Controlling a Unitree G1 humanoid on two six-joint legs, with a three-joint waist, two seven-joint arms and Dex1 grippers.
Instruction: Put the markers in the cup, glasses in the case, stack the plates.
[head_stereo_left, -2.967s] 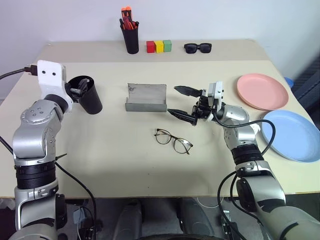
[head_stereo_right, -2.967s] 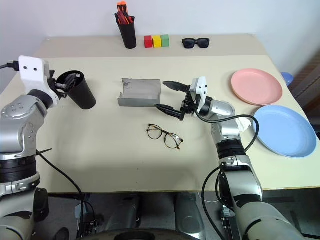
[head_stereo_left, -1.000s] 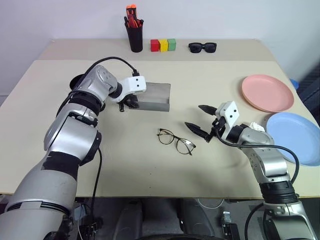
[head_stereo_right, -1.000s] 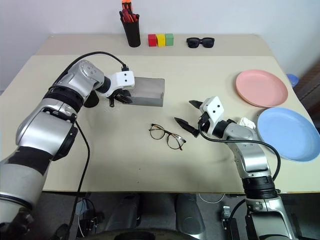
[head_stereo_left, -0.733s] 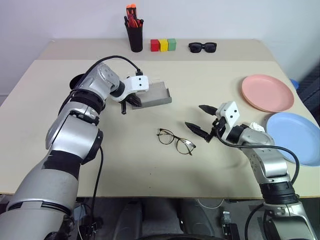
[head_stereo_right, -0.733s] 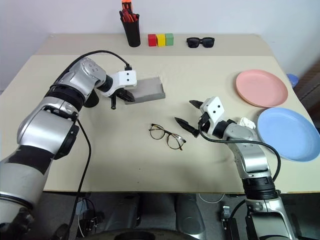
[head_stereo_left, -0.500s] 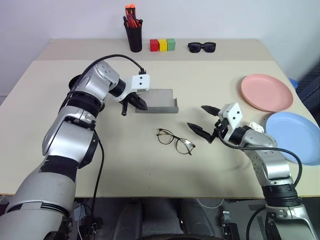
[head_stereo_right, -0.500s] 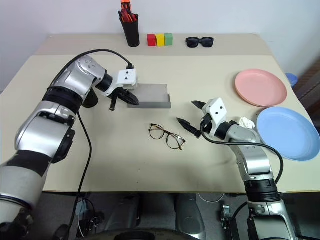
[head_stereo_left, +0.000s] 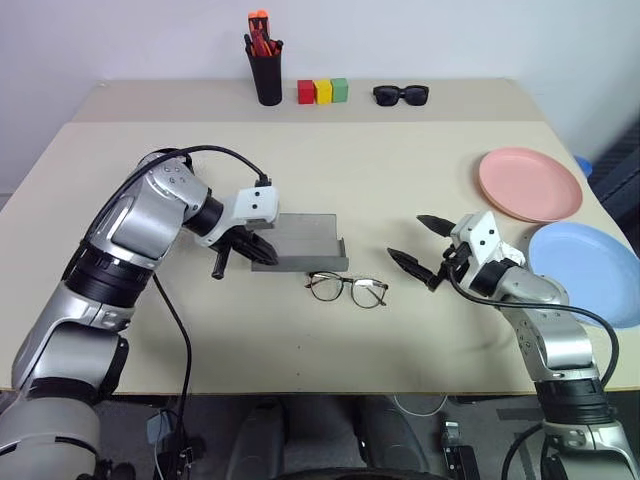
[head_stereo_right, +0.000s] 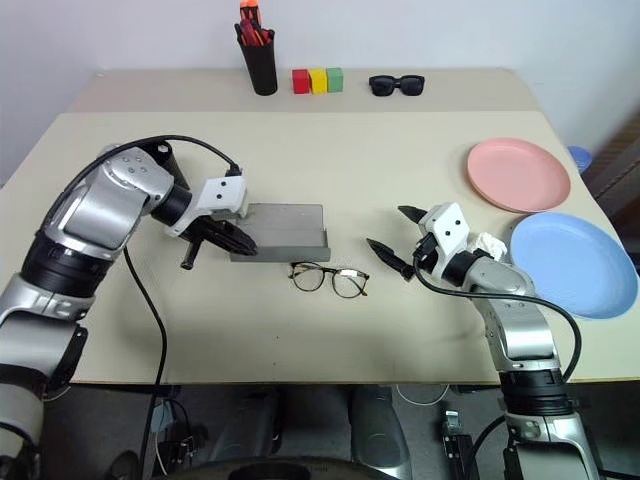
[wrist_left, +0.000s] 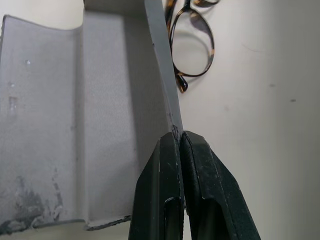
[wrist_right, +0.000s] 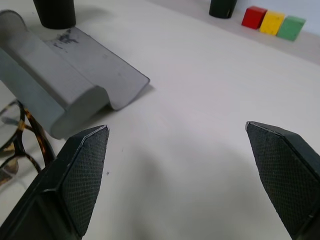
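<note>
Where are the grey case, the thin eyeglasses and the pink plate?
grey case (head_stereo_left: 300, 241), left eye view, on its open inside.
eyeglasses (head_stereo_left: 347, 288), left eye view, on the bridge.
pink plate (head_stereo_right: 518, 174), right eye view, on its centre.

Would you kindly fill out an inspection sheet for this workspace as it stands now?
Surface: beige table, a seam across its far part.
Job's things: open grey case lies just behind the glasses; pink plate and blue plate side by side, unstacked; black cup behind the left arm.
Clutter: pen holder with red-orange markers, three coloured blocks, sunglasses along the far edge.
Grippers: left gripper shut on the case's wall; right gripper open, empty, right of the glasses.
Cables: black cable on the left arm, another along the right arm.
Surroundings: plain wall behind.
</note>
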